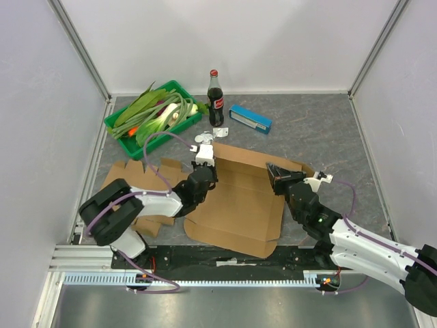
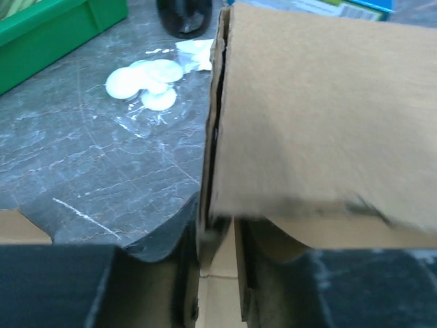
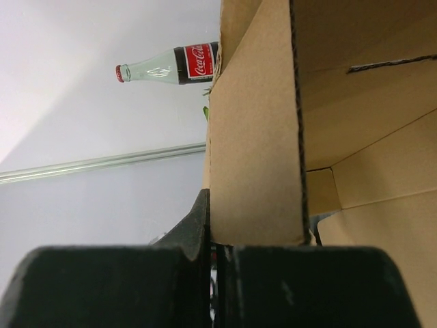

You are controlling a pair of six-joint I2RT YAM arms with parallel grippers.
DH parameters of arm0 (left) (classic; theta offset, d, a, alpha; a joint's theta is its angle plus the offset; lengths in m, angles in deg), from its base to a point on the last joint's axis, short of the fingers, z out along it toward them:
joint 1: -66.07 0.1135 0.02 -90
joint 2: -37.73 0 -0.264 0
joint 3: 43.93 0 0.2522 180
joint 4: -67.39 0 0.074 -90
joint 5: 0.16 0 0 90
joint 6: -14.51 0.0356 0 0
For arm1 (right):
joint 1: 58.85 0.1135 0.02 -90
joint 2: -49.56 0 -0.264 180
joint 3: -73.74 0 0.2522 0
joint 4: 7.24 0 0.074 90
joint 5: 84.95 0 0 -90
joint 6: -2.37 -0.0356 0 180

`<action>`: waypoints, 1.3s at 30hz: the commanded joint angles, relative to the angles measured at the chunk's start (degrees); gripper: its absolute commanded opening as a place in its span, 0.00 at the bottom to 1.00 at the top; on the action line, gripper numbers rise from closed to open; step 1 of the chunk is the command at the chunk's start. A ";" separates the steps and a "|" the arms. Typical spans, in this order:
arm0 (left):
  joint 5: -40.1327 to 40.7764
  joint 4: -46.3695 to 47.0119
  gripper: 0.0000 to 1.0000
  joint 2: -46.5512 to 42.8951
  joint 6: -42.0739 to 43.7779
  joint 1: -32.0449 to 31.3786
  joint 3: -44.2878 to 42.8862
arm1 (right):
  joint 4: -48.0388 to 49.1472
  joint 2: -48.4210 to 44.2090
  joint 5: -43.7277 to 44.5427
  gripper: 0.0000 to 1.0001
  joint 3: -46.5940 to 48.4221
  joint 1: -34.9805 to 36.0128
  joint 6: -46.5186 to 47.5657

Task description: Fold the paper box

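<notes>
Top external: looking down on the corrugated cardboard box point(image 1: 239, 205), lying open on the grey table point(image 1: 321, 130) in the near middle between the 2 arms, with floor panel flat, side walls partly raised and spare flaps spreading out to the left. Closing on the back wall at its left end with the left gripper point(image 1: 205, 166), with jaws still slightly open around the board; confirming this from the left wrist view, with the wall's edge running down between the 2 fingers. Pinching the back wall near its top rim with the right gripper point(image 1: 274, 175), with jaws closed flat on 1 thickness of board in the right wrist view. Judging the box as light, fairly stiff across its panels, yet ready to hinge along its scored creases. Probably sliding on the smooth table if pushed from 1 side only, so calling for bracing from both arms. Judging the best holds as the free upper edges of the walls, close to a crease. Gripping shallowly to avoid crushing the flutes or tearing at the slot point(image 3: 389, 66) cut in a panel. Standing behind the box: green crate of leeks point(image 1: 153, 116), Coca-Cola bottle point(image 1: 215, 96), blue carton point(image 1: 250, 118) and, just beyond the back edge, packet of white discs point(image 2: 147, 82).
</notes>
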 commanded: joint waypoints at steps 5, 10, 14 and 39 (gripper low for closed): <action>16.29 1.77 0.02 12.39 3.43 0.12 -7.65 | -1.62 -0.67 0.52 0.00 3.20 0.31 -0.13; 18.50 5.25 0.02 13.64 2.37 0.03 -5.21 | -1.01 -0.24 -0.01 0.00 2.58 0.31 -1.10; 14.22 7.11 0.06 10.32 2.46 0.03 -2.84 | 0.92 0.29 0.86 0.00 1.53 0.31 0.30; -46.26 -43.52 0.90 -26.02 -23.82 24.19 -15.82 | 6.03 -0.06 -2.38 0.00 -1.64 0.04 14.64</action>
